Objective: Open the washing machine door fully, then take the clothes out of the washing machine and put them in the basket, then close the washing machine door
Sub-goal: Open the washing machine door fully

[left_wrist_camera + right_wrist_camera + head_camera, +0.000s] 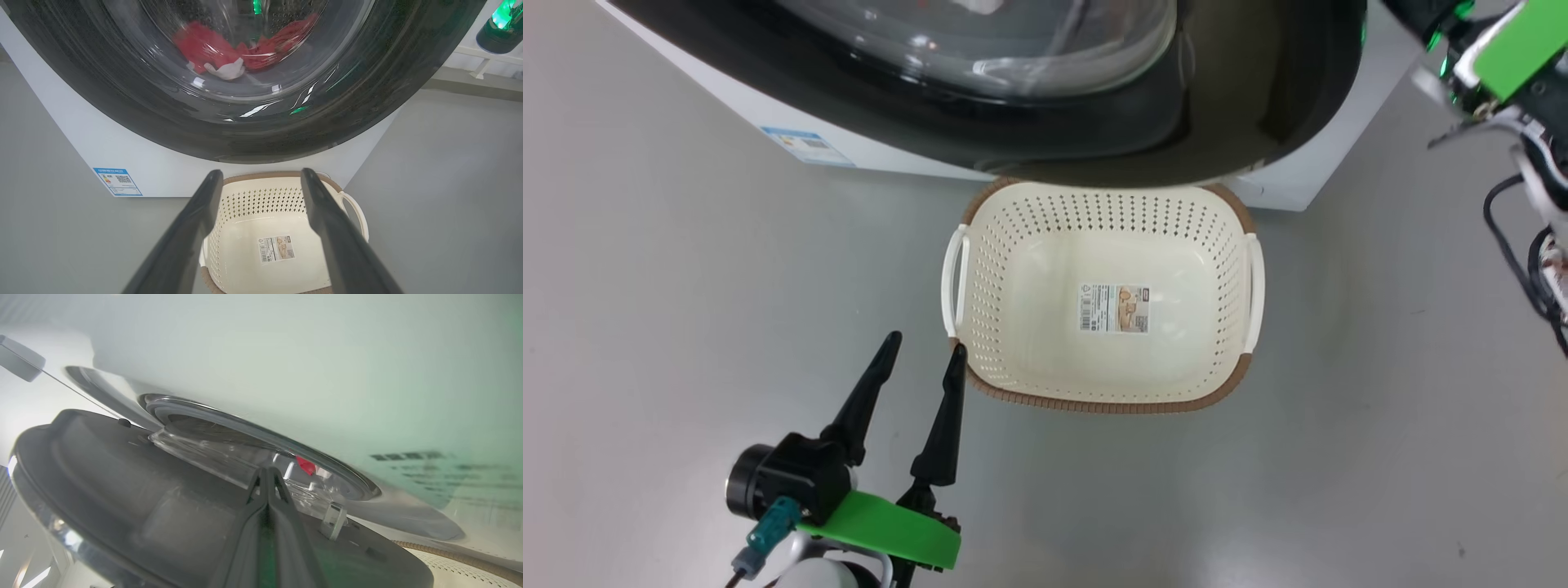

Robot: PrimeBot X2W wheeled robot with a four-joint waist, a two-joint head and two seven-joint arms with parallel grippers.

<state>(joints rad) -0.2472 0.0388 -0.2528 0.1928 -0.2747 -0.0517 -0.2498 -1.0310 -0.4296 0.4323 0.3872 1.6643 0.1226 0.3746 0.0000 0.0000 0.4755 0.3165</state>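
The washing machine (727, 106) stands at the top of the head view, and its door (1094, 139) with the glossy black rim hangs over the far edge of the basket (1013, 245). The cream basket sits on the floor and holds nothing. My left gripper (927, 343) is open just left of the basket's near corner. Through the door glass (245, 81) I see the red and white clothes (204, 41) in the drum. The door (102, 477) stands slightly ajar. My right gripper (267, 470) is shut, holding nothing, and pokes into the gap behind the door, where a red scrap of clothes (305, 465) shows.
Grey floor surrounds the basket on all sides but the far one, where the machine stands. A blue label (117, 181) sits low on the machine's white front (81, 134). The right arm's green wrist part (1523, 41) and loose black cables (1515, 253) are at the head view's right edge.
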